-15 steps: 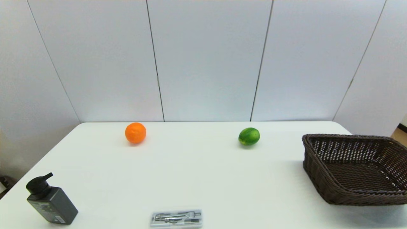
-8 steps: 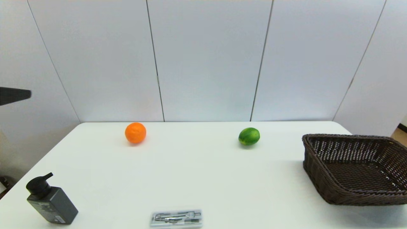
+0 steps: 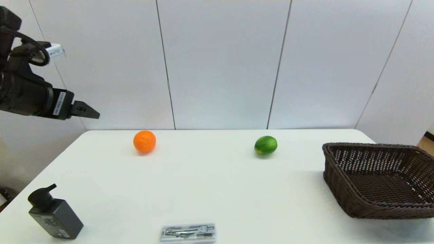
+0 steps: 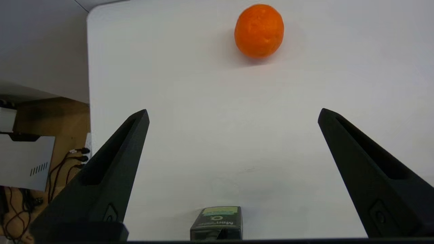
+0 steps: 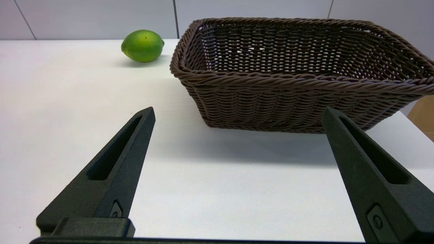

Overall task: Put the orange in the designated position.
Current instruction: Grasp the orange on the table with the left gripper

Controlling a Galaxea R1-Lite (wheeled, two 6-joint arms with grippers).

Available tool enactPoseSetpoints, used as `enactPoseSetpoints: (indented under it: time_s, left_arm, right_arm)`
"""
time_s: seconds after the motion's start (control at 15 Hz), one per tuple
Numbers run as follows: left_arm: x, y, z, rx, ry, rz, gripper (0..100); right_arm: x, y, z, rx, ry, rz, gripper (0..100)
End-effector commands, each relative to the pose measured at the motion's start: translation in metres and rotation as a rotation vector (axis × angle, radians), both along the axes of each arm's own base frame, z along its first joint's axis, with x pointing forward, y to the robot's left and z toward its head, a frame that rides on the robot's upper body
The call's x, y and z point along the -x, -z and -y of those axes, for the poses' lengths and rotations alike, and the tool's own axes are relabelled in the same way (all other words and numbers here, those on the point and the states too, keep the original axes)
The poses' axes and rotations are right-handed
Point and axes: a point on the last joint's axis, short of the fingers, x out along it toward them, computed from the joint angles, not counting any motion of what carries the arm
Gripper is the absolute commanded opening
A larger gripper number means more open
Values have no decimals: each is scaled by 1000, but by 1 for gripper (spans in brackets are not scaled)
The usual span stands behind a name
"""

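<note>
Our left gripper (image 4: 234, 113) hangs spread wide above the table's (image 3: 210, 183) near left corner. Farther, near the far edge's left end, sits the orange (image 3: 144, 141), round, no long axis. Only the right wrist view shows our right gripper (image 5: 237, 113), also released.

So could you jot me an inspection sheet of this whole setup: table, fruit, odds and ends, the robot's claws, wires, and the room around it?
Surface: white table, looks clean and dry.
Job's things: the orange sits untouched at the far left of the table; no target spot is marked.
Clutter: green fruit far right of centre; brown wicker basket at the right, nothing in it; black pump bottle near left; small clear tool case at the near edge.
Grippers: left gripper raised over the table's left side, jaws wide open, aimed toward the orange; right gripper low, facing the basket, jaws open.
Cables: a loop on the left arm; wires on the floor beside the table.
Surroundings: pale wall panels.
</note>
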Motion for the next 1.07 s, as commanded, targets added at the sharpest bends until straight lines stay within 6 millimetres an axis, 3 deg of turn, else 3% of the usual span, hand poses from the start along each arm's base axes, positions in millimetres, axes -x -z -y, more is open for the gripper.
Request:
enactPoseSetpoints:
  time_s: [0.07,0.33,0.8,1.07]
  left_arm:
    - [-34,28,4,38,-28,-107,100]
    - [-62,44,20,94,-44,-158,100]
    - [-135,97,26,88,-50,-253,100]
    - [-161,118,28,84,-47,-270,100]
  right_arm:
    - [0,0,0,0,0,-1,100]
    - [0,0,0,0,0,-1,100]
    - [0,0,0,0,0,-1,100]
    - [0,0,0,0,0,1,100]
